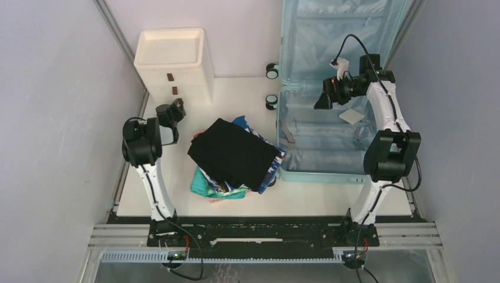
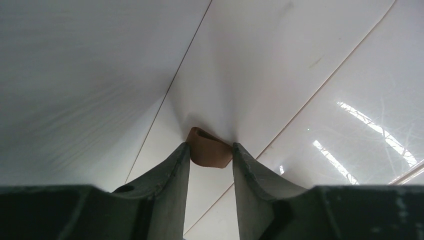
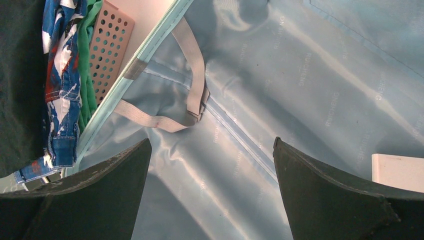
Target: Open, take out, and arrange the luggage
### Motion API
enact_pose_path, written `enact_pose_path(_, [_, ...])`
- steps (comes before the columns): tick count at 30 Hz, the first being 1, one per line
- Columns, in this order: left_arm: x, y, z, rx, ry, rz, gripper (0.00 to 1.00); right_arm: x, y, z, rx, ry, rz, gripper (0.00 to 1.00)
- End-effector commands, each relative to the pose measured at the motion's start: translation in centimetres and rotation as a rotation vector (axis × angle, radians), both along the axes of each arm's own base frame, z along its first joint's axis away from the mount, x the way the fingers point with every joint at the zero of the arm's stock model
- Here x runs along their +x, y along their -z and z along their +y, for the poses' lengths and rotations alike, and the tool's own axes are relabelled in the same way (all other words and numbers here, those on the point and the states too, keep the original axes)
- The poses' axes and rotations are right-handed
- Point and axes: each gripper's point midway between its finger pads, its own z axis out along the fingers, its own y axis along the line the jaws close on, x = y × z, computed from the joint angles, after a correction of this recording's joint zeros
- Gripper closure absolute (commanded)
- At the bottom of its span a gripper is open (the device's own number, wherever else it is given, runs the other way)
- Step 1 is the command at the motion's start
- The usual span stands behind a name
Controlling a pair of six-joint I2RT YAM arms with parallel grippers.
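Left hand (image 2: pixel 210 150): we grasp a brown drawer knob (image 2: pixel 207 149). Right hand (image 3: pixel 210 165): released, above the luggage (image 1: pixel 330 141), open at the surface's right. Clothes (image 1: pixel 236 154) already out; white flat item (image 1: pixel 352 116) remains inside.

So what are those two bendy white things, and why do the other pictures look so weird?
They are two robot arms, seen from above in the big picture. Each ends in a pincer with a little camera beside it, which took the close-up pictures. The left pincer has its fingers on either side of a small brown knob on the white drawer box. The right pincer is wide open and empty, above the blue lining of the open suitcase. A small white box lies inside the suitcase. On the table sits a pile of clothes with something black on top.
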Motion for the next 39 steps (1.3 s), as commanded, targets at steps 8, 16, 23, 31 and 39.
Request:
enact_pose_path(8, [-0.5, 2.8, 0.5, -0.240, -0.104, 0.088, 0.68, 0.5, -1.8, -0.1, 0.028, -0.006, -0.060, 0.00])
enact_pose_path(16, [-0.3, 2.2, 0.6, -0.242, -0.100, 0.052, 0.92, 0.2, -1.7, -0.2, 0.025, -0.003, -0.058, 0.00])
enact_pose_path(23, [-0.4, 1.6, 0.5, -0.238, -0.092, 0.028, 1.00, 0.1, -1.9, -0.3, 0.028, -0.001, -0.065, 0.00])
enact_pose_path(31, [-0.7, 1.1, 0.1, -0.234, -0.066, -0.001, 1.00, -0.4, -1.8, -0.3, 0.030, 0.000, -0.069, 0.00])
enact_pose_path(39, [-2.2, 1.6, -0.2, -0.227, -0.060, 0.009, 1.00, -0.6, -1.8, -0.5, 0.039, 0.006, -0.075, 0.00])
